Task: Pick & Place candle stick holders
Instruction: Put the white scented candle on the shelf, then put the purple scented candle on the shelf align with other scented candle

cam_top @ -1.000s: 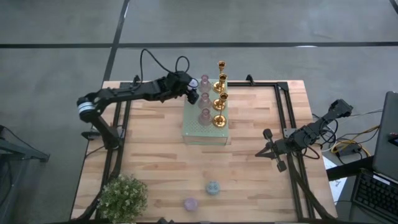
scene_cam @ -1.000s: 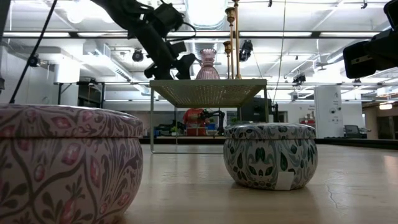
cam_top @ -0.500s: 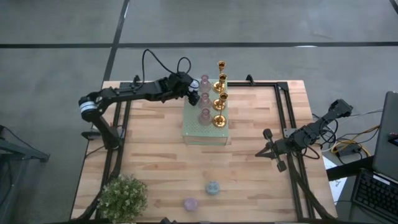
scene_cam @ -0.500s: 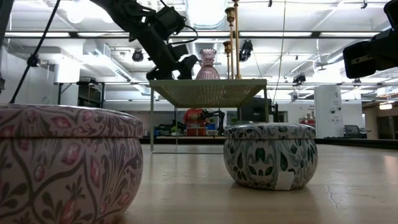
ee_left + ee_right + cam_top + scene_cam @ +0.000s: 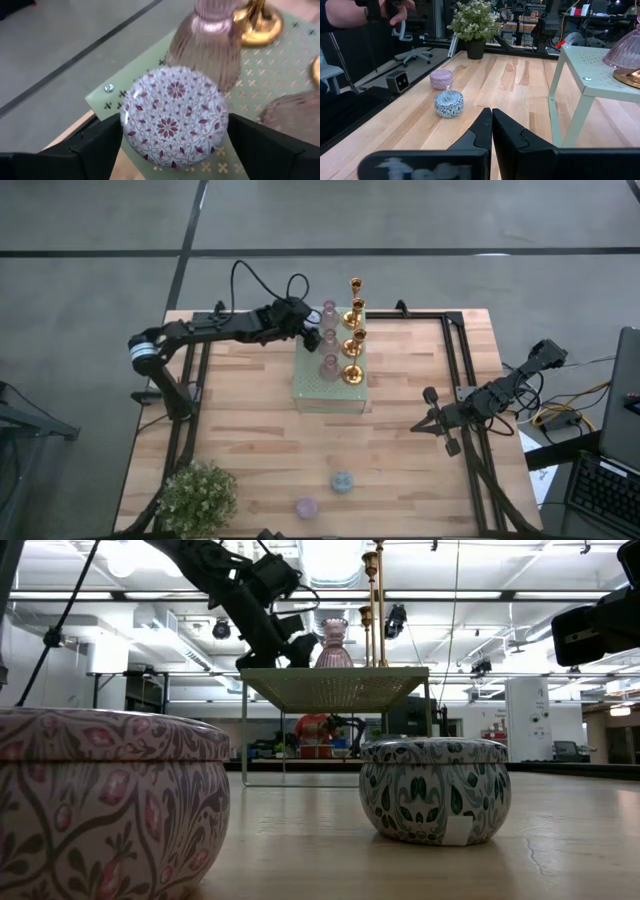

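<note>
Your round patterned pink holder (image 5: 174,118) sits on the corner of the pale green perforated block (image 5: 331,376), beside a ribbed pink holder (image 5: 207,47). The left pincer (image 5: 309,331) straddles it, fingers spread, not gripping. The right pincer (image 5: 491,131) waits closed, empty, over the tabletop (image 5: 400,450).

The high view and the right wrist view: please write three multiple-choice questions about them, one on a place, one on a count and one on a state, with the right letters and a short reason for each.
1. Where does the potted plant stand?
A. On the green stand
B. At a corner of the table
C. Between two gold holders

2. How many gold holders stand on the green stand?
A. Two
B. Three
C. Six

3. How is the right gripper?
A. Shut, holding nothing
B. Wide open
C. Shut on a tin

Answers:
1 B: the high view shows it at a table corner.
2 B: three stand in a row.
3 A: its fingers meet with nothing between them.
</note>
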